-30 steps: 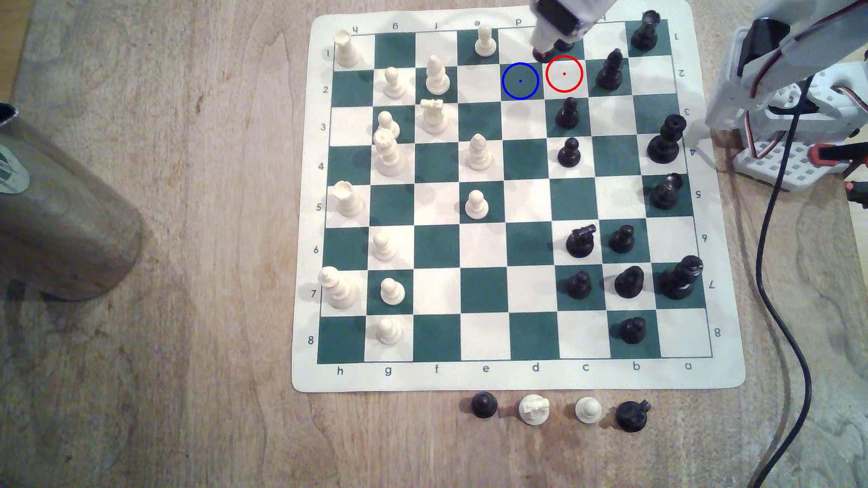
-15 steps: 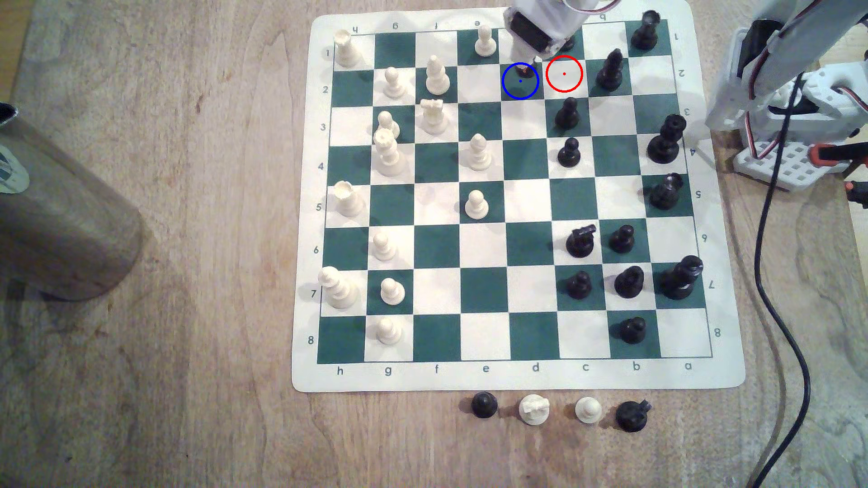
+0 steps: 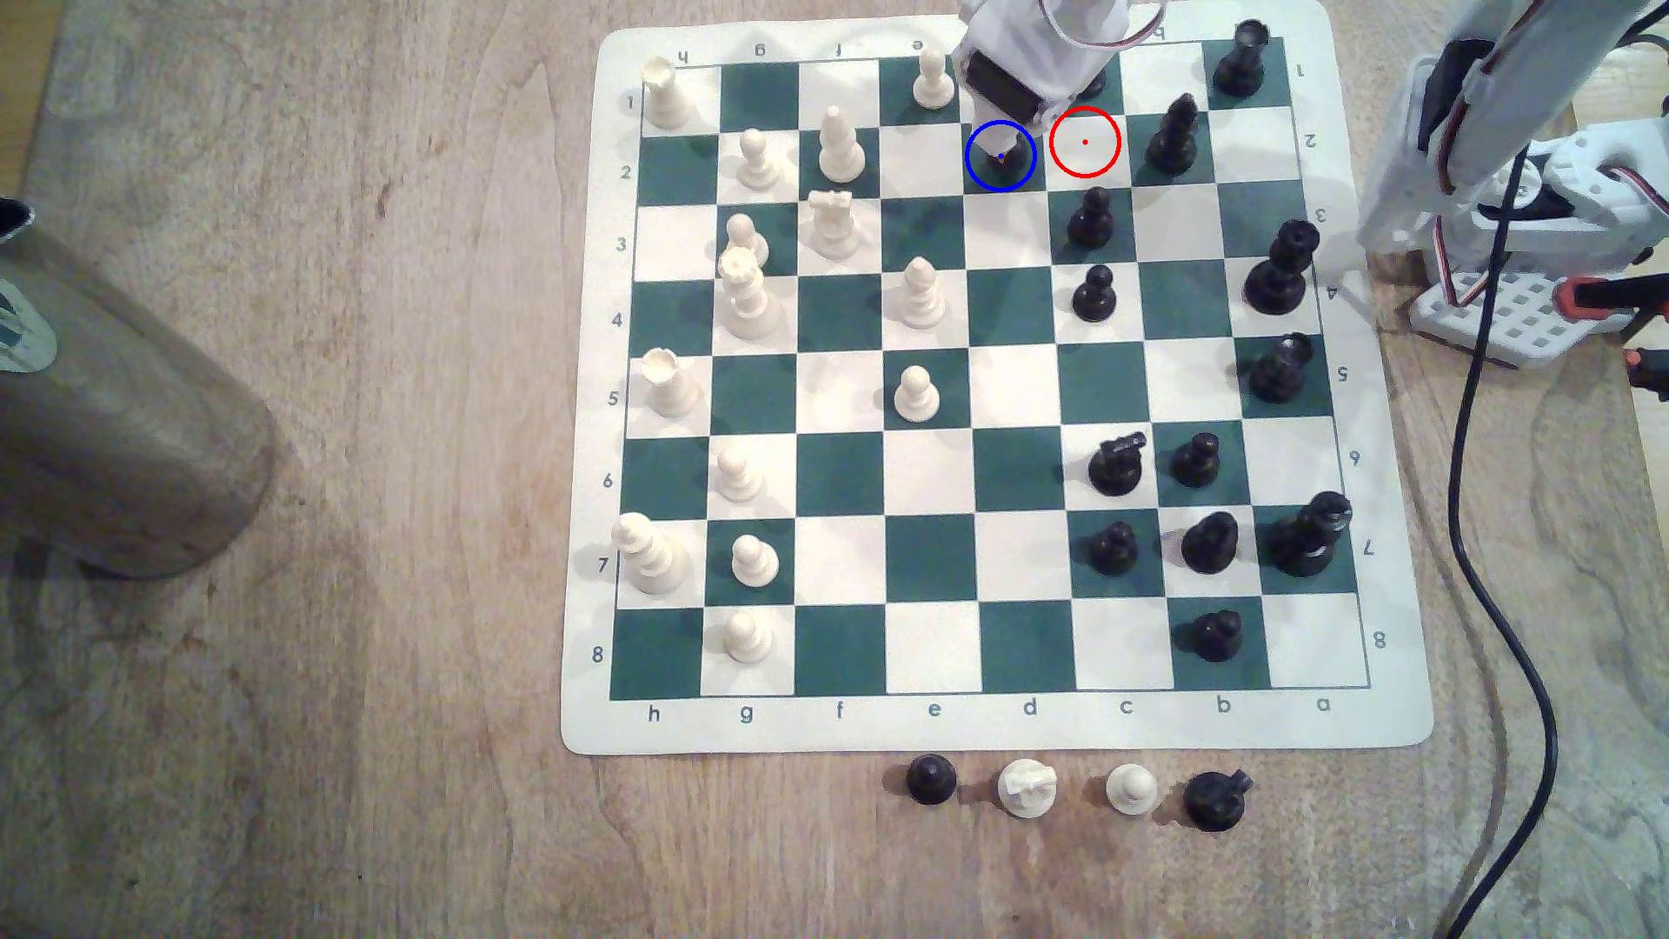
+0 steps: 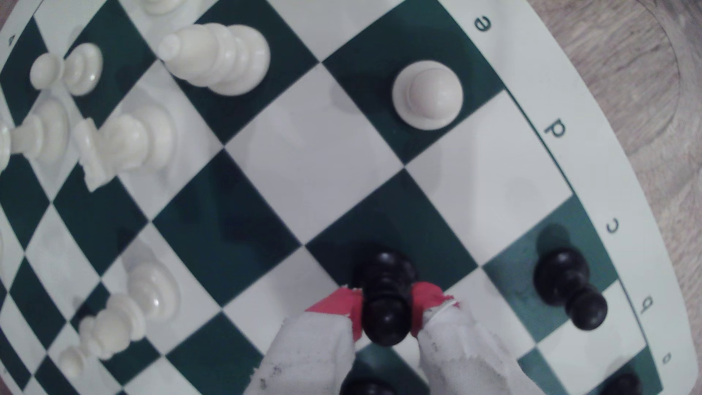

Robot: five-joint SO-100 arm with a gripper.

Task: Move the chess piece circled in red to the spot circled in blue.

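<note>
Almost done, by the look of it. The small shiny black pawn with the round ball head (image 4: 385, 300) is squeezed between the two white-wrapped, red-tipped fingers (image 4: 418, 304) of the gripper (image 4: 385, 311), which are closed tight on its neck. In the exterior view the pawn (image 3: 1010, 155) sits inside the thin blue ring on the dark green square (image 3: 980, 176), while the white square with the red ring (image 3: 1085, 142) is bare. I cannot tell if the pawn's base touches the green and white board (image 3: 1020, 469) yet. What is left, I think: set it down flat, let go, and lift away without bumping the other black pawn (image 4: 569, 288) nearby.
</note>
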